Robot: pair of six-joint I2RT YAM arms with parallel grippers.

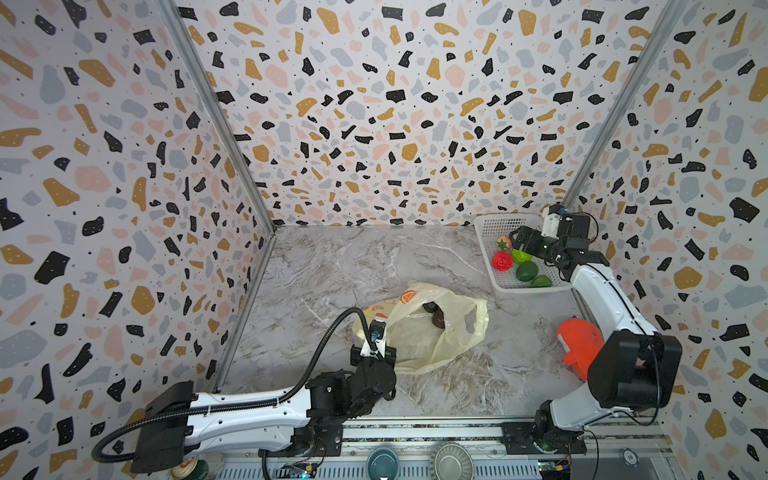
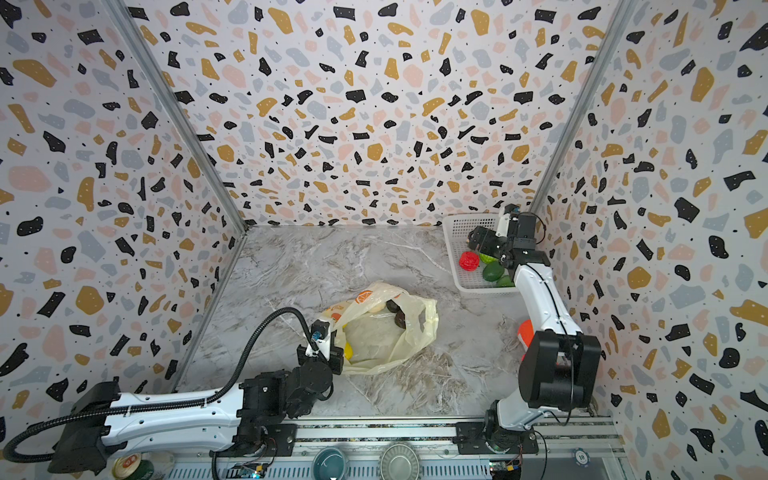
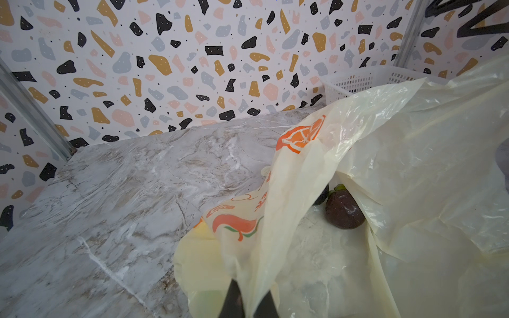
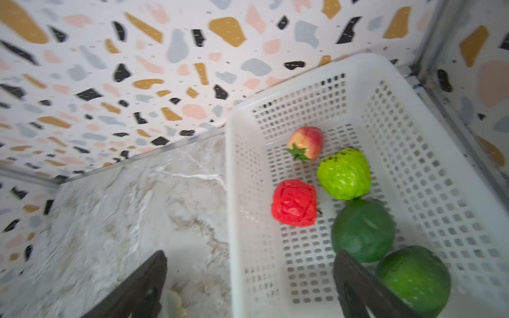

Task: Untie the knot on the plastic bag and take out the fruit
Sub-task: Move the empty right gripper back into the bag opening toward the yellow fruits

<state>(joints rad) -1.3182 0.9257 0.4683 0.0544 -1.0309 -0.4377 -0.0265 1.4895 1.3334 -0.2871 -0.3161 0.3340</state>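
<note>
Pale-yellow translucent film is seen in the lower centre of both top views: the plastic bag [image 1: 432, 332], laid on the marble-look table [image 1: 332, 266] with its mouth spread. No knot is seen and a cut-out handle [image 1: 469, 323] lies loose, so the untying is judged done. The bag's edge is pinched by the left gripper [image 3: 249, 300], jaws closed on the film. A mangosteen [image 3: 344, 210] and a second dark fruit [image 3: 321, 196] are seen inside, so the emptying is judged unfinished. Five fruits are lodged in the white perforated basket [image 4: 413, 154] at the upper right of the table; the right gripper [image 4: 250, 256] is held above it, jaws wide and empty. Orange fruit logos [image 3: 303, 135] are printed on the bag; their lettering cannot be read. A "10" is read on a poker chip [image 1: 630, 457] at the lower right.
</note>
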